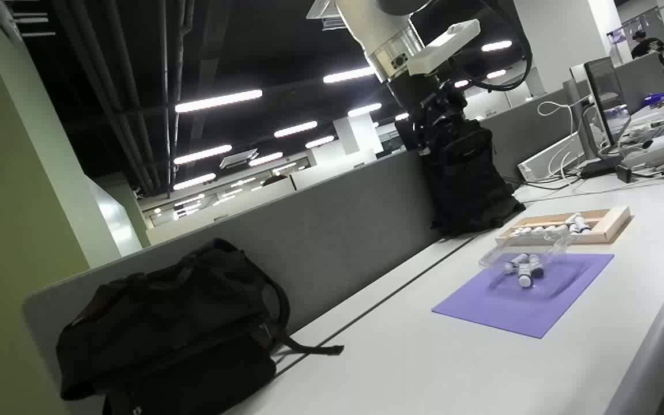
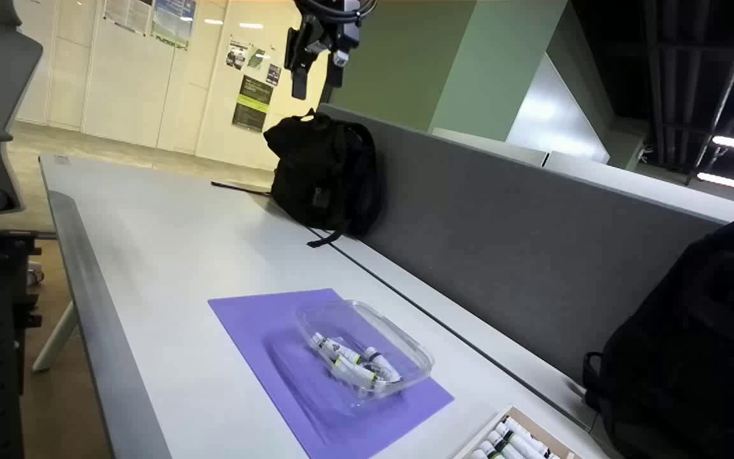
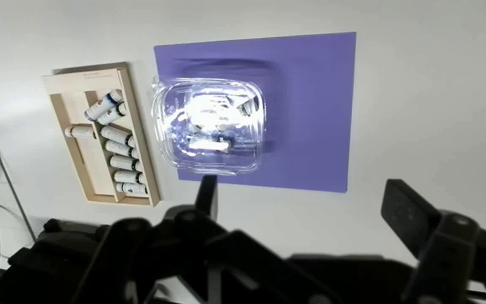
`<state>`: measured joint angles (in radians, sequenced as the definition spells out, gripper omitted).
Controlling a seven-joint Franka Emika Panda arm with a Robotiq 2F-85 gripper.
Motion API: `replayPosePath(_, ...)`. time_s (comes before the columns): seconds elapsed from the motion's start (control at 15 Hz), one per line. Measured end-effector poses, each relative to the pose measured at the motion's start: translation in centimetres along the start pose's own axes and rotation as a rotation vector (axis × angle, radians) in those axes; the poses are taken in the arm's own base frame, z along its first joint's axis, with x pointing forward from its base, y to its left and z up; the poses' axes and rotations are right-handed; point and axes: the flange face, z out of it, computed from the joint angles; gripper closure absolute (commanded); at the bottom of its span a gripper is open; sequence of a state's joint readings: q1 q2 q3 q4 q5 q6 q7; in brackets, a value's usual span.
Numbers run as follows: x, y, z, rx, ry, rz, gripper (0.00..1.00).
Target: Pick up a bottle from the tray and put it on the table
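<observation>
The light tan tray (image 3: 80, 82) lies at the left in the wrist view and holds several white bottles (image 3: 117, 136). Most lie side by side in one compartment; one lies in the other. In the exterior views the tray shows at the right (image 1: 613, 226) and, cut off, at the bottom edge (image 2: 538, 432). The white table (image 3: 420, 105) carries it; it shows in both exterior views (image 1: 424, 363) (image 2: 163, 255). My gripper (image 3: 304, 198) is open and empty, high above the table. It hangs in the air in an exterior view (image 2: 317, 80).
A purple mat (image 3: 310, 114) lies beside the tray. A clear plastic container (image 3: 211, 169) with several white bottles overlaps it. Black backpacks (image 1: 176, 340) (image 1: 464, 190) lean on the grey partition (image 1: 355, 230). A monitor (image 1: 606, 104) and cables (image 3: 11, 181) lie beyond the tray.
</observation>
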<state>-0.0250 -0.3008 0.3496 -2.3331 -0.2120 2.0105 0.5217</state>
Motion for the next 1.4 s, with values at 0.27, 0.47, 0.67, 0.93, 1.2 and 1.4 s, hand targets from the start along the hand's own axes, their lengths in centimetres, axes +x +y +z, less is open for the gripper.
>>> replayPosePath(0.27,0.0,0.0,0.0,0.001,0.001,0.0,0.0)
replayPosePath(0.47,0.0,0.0,0.0,0.001,0.001,0.0,0.0)
replayPosePath(0.67,0.0,0.0,0.0,0.002,0.0,-0.001,0.0)
replayPosePath(0.93,0.6,1.8,1.3,0.013,-0.022,0.037,0.0)
replayPosePath(1.2,1.6,6.5,5.2,0.015,-0.004,0.119,0.0)
replayPosePath(1.4,2.3,10.1,7.7,0.047,0.06,0.193,0.0)
